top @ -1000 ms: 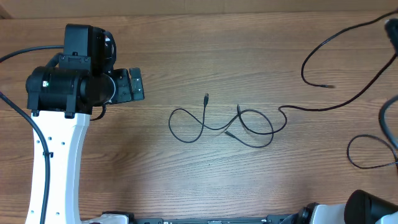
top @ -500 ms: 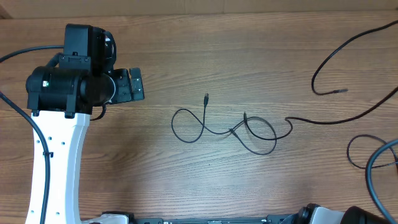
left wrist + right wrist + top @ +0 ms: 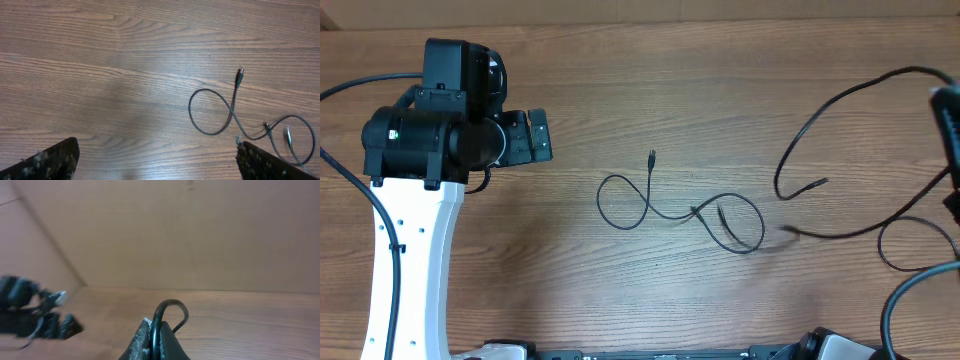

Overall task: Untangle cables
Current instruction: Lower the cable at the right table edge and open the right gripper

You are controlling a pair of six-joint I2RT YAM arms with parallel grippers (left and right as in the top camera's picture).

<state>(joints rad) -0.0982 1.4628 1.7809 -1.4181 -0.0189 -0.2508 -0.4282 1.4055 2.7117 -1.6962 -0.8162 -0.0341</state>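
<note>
A thin black cable (image 3: 650, 205) lies in two loops at the table's middle, its plug end (image 3: 652, 156) pointing away; it also shows in the left wrist view (image 3: 220, 117). A longer black cable (image 3: 840, 100) arcs up at the right, with one plug end (image 3: 815, 185) hanging free and its other end (image 3: 788, 231) inside the right-hand loop. My right gripper (image 3: 156, 337) is shut on this cable (image 3: 170, 307) and holds it above the table. It barely shows at the overhead's right edge (image 3: 950, 120). My left gripper (image 3: 157, 167) is open and empty, left of the looped cable.
The left arm (image 3: 430, 140) stands over the table's left side. A thicker black arm wire (image 3: 910, 250) loops at the right edge. A brown wall (image 3: 190, 230) rises behind the table.
The long right-hand cable has lifted and swung left, and its lower end still lies in the middle loops. The looped cable shifted slightly. The left arm has not moved.
</note>
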